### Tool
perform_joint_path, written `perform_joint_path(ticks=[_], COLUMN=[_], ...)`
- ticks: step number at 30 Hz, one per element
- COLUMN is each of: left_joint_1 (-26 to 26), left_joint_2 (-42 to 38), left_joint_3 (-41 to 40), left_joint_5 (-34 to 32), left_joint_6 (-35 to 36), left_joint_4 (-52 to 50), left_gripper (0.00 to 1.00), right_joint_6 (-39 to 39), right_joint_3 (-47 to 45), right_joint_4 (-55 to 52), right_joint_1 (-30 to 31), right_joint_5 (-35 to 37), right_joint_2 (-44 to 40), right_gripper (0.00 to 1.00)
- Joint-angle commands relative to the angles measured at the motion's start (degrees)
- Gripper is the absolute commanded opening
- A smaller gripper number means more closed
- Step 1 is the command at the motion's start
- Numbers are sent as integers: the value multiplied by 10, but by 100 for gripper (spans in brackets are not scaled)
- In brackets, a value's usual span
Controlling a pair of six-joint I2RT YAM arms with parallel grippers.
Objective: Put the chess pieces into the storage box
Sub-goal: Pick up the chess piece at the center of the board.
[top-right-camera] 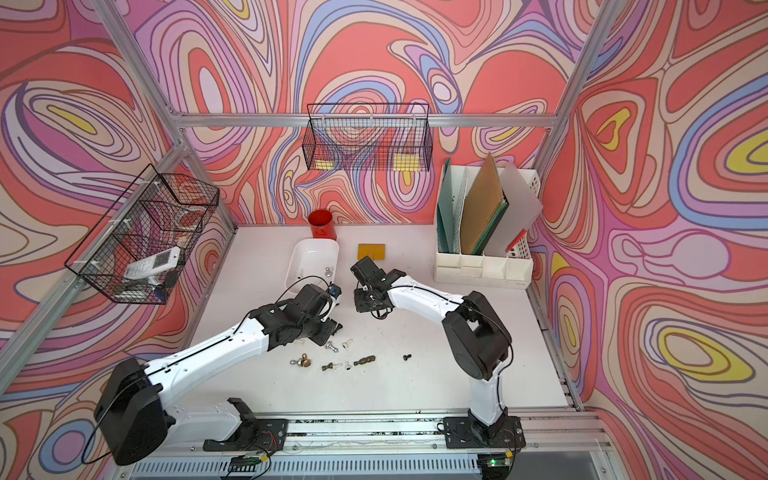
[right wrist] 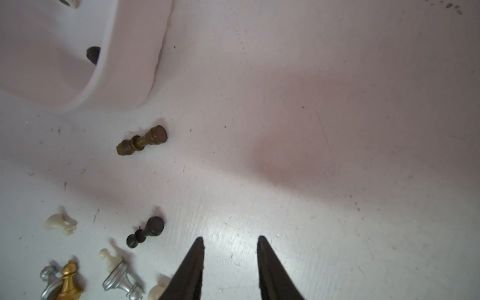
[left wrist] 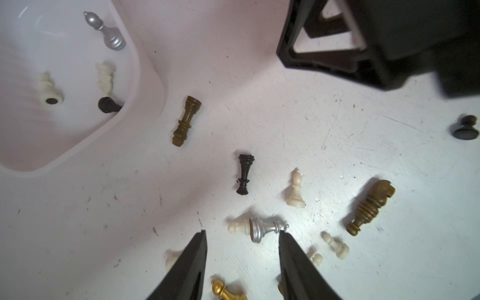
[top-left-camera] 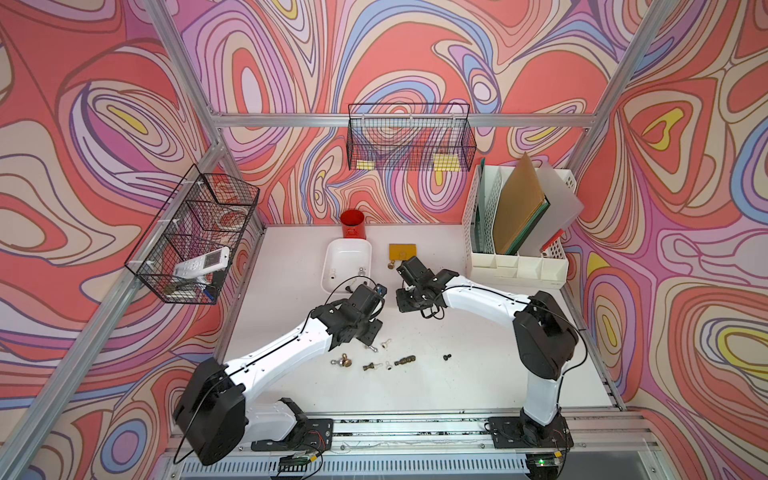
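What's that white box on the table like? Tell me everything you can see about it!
The white box is a shallow tray with rounded corners and no lid; it looks like smooth plastic. It sits flat on the white table, close to the red cup. Four chess pieces lie on their sides inside it: a silver piece, two cream pieces and a black piece resting against the wall.

Storage box [top-left-camera: 347, 255]: shallow white tray with rounded corners, holding a silver bishop [left wrist: 106, 32], two cream pieces [left wrist: 49, 89] and a black piece [left wrist: 107, 104]. Beside it on the worktop [left wrist: 337, 117] lie toppled a dark-brown piece [left wrist: 186, 120], a slim black piece [left wrist: 244, 174], a cream bishop [left wrist: 294, 189] and a brown knight [left wrist: 370, 206].
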Motion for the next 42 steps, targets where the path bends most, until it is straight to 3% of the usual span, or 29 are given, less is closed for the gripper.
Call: perform_joint_path(ticks=[1, 7, 16, 32, 42], left_joint_1=[8, 41, 72, 72, 72], left_joint_2=[54, 157, 244, 290, 310], left_joint_3=[33, 87, 142, 166, 194], left_joint_5=[-2, 10, 41, 39, 38], left_joint_6=[71, 122, 154, 156, 115], left_joint_4=[57, 57, 57, -3, -88], left_gripper=[50, 48, 42, 38, 31], right_joint_6=[9, 9, 15, 15, 10], right_joint_3=[-40, -100, -146, -153, -154], right_joint_4=[56, 72, 87, 94, 92], right_joint_1=[-5, -15, -29, -39, -40], right_joint_5=[-15, -32, -45, -56, -52], right_joint_2=[-43, -99, -129, -127, -135], right_gripper=[37, 36, 35, 34, 34])
